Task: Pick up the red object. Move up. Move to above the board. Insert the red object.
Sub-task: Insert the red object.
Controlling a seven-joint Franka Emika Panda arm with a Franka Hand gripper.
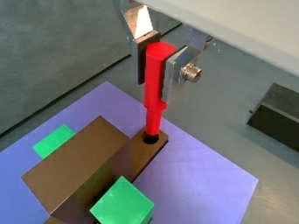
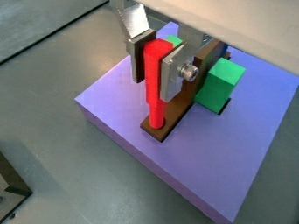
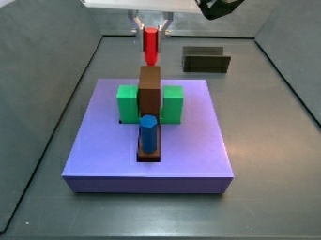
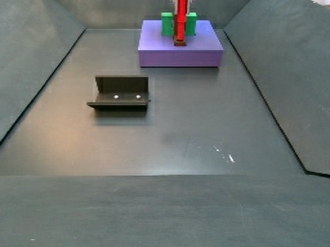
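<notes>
My gripper is shut on the upper part of the red object, a thin red peg held upright. Its lower tip sits at a dark hole in the end of the brown bar on the lavender board. Both wrist views show this: gripper, red object, brown bar, board. In a side view the gripper holds the red object over the far end of the board. The red object also stands above the board at the far end.
Green blocks flank the brown bar. A blue peg stands in the bar's near end. The dark fixture stands on the floor beyond the board; it also shows elsewhere. Grey walls enclose the floor.
</notes>
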